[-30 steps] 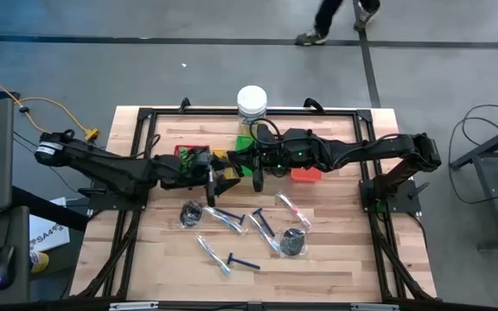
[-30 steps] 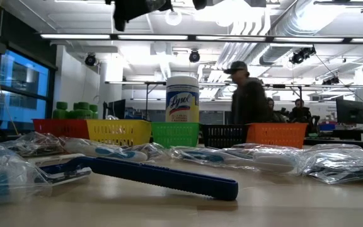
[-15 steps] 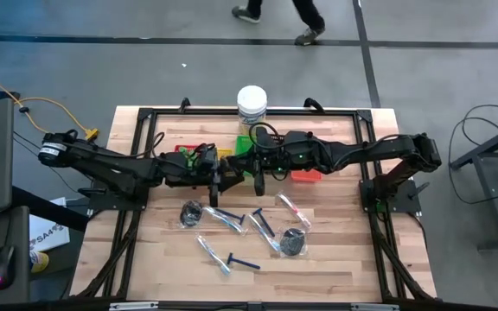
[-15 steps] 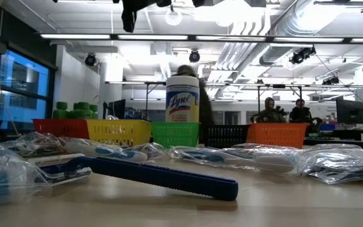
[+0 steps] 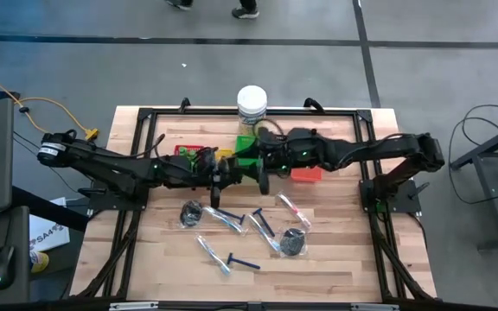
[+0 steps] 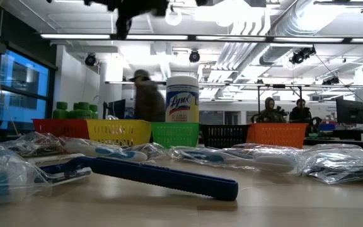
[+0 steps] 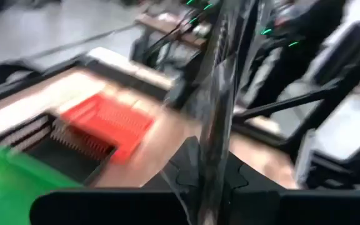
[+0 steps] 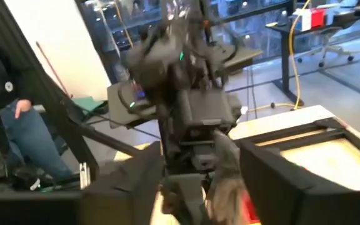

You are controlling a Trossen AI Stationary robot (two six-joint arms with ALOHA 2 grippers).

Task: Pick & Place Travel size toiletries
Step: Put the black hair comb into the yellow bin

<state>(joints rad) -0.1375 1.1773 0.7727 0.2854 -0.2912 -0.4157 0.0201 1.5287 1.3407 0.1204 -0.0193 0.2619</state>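
Clear plastic stick (image 7: 214, 106) is pinched in the left pincer (image 5: 217, 177), held high over the trays (image 5: 193, 154). The right pincer is opening. Razors (image 5: 263, 221) wait on the bench (image 5: 335, 259).

In the high view, the jar (image 5: 252, 102) stands at the table's (image 5: 344, 268) upper edge, centre frame. Just below it a row of trays (image 5: 305, 174) runs left to right. The toiletries (image 5: 249, 231) lie scattered below the trays, mid-table. Both arms meet over the tray row, centre frame.
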